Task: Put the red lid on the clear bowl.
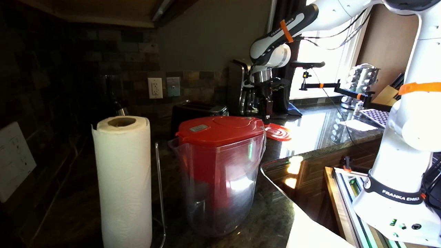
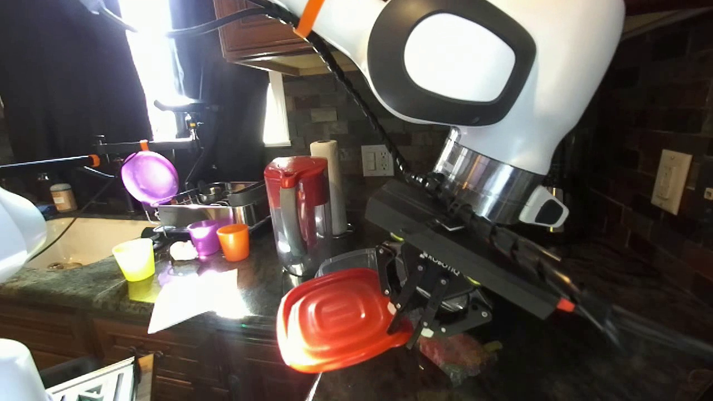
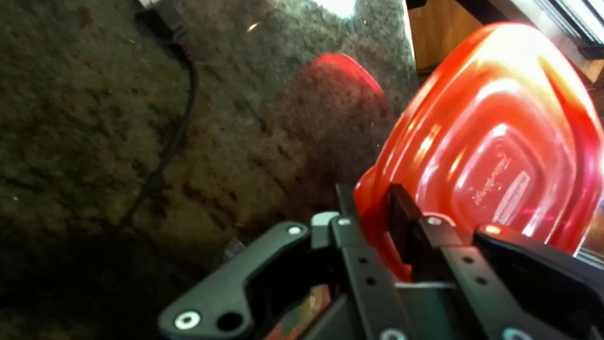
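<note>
The red lid (image 2: 334, 320), with rounded corners and raised rings, is held up and tilted over the counter. It also shows in the wrist view (image 3: 500, 156) and in an exterior view (image 1: 278, 132). My gripper (image 2: 402, 334) is shut on the lid's edge. In the wrist view the fingers (image 3: 371, 193) stand on both sides of the rim, with the lid reaching out to the upper right. A clear bowl (image 2: 352, 259) stands on the counter beyond the lid in an exterior view, partly hidden by lid and gripper. It is out of the wrist view.
A clear pitcher with a red top (image 2: 301, 217) stands close to the bowl, with a paper towel roll (image 2: 332, 186) behind it. Orange (image 2: 234, 243), purple (image 2: 204, 238) and yellow (image 2: 135, 260) cups stand nearby. A reddish bag (image 2: 457, 353) lies below my gripper. A dark cable (image 3: 181, 127) crosses the counter.
</note>
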`<action>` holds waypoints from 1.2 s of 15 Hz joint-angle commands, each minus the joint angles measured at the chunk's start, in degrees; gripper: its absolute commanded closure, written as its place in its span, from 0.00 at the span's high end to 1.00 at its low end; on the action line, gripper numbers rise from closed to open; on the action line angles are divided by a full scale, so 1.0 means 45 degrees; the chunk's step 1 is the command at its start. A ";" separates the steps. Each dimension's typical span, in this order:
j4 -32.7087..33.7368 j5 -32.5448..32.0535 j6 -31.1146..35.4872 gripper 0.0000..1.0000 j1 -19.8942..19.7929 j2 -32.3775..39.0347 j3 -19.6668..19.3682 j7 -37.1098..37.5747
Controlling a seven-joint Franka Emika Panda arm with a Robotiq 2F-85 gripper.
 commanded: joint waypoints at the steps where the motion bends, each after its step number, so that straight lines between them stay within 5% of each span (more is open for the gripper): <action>1: 0.0028 0.0762 -0.0151 0.06 0.0390 -0.0206 0.0146 0.0493; 18: 0.1303 -0.0781 0.1280 0.06 0.2039 0.0742 0.1537 0.3721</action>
